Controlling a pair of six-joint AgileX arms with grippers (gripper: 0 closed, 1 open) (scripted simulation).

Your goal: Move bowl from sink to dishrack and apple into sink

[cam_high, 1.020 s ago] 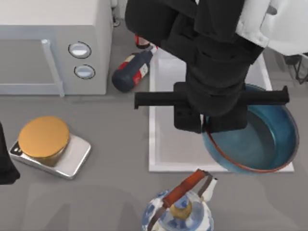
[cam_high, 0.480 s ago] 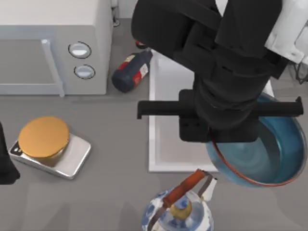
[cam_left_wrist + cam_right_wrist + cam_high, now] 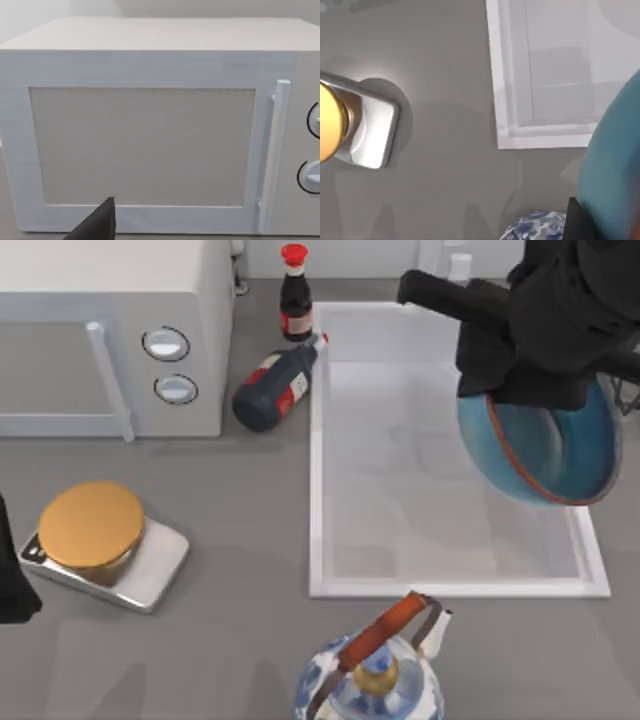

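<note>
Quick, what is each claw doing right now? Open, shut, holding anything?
Left claw: parked facing the microwave; open or shut cannot be told.
Right claw: shut on the bowl, lifted above the sink.

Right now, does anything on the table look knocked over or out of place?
Yes. A dark bottle lies on its side between the microwave and the sink, while a smaller bottle behind it stands upright. The bowl hangs tilted under the right gripper.

A grey tabletop [image 3: 230,640] is carrying a white microwave [image 3: 110,330] at its left and a white sink [image 3: 317,490] at its right. Between them a dark bottle [image 3: 272,388] is lying on its side, with another bottle [image 3: 294,300] standing upright just behind it. A scale [image 3: 150,570] with a yellow disc [image 3: 90,525] is sitting nearer the front left, and a blue-and-white kettle [image 3: 375,685] is standing at the front edge.
</note>
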